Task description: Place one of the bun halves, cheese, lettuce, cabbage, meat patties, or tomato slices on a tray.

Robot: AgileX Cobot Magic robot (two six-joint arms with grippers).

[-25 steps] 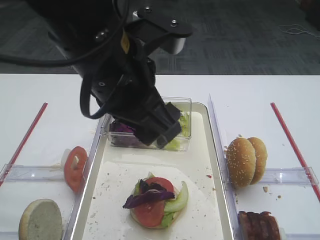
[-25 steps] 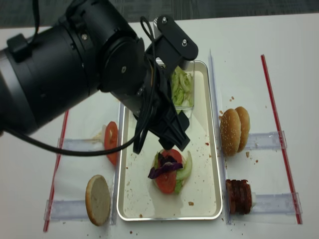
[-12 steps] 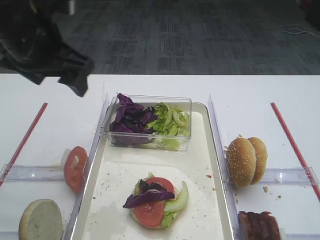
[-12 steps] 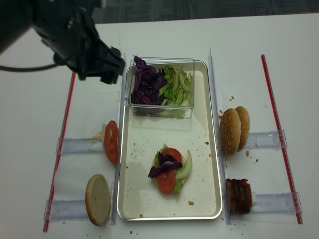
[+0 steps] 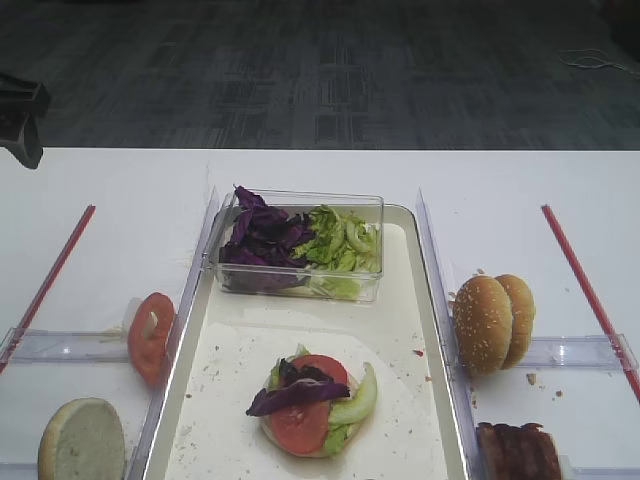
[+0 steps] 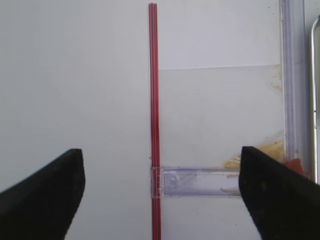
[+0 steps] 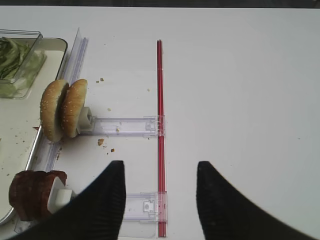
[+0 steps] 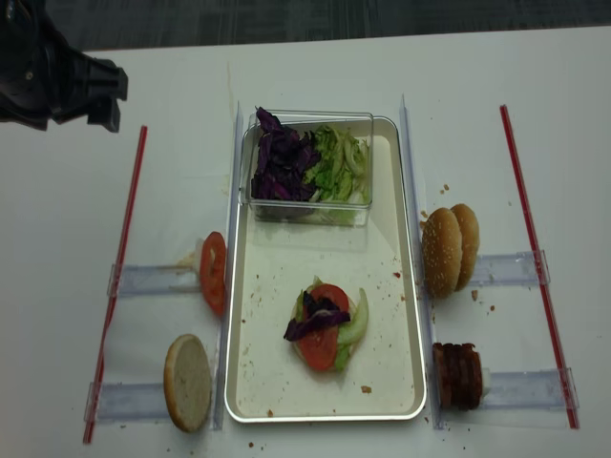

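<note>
Sitting near the front of the tray (image 8: 406, 286) is a small stack: a bun half at the bottom, barely showing, with lettuce (image 8: 355, 322), a tomato slice (image 8: 323, 345) and a strip of purple cabbage (image 8: 310, 326) lying across the top. At the tray's far end stands a clear plastic box (image 8: 310, 212) holding more purple cabbage on its left side and green lettuce on its right. Crumbs speckle the tray floor around the stack.

Left of the tray, on the white surface (image 8: 315, 72), another tomato slice (image 8: 212, 272) stands on edge against a clear holder, and nearer the front a bun half (image 8: 187, 382) shows its pale cut face. Right of the tray, two sesame bun halves (image 8: 449, 250) stand on edge, touching each other, and a row of meat patties (image 8: 458, 376) stands on edge closer to the front. A red strip (image 8: 122, 258) runs along the surface on the far left, and a second red strip (image 8: 531, 248) on the far right.

The left end effector (image 6: 160, 192) hangs over the left red strip, well apart from the tray, its jaws spread wide and gripping nothing. The right end effector (image 7: 160, 200) is held back in front of the right red strip, its jaws also apart and empty.
</note>
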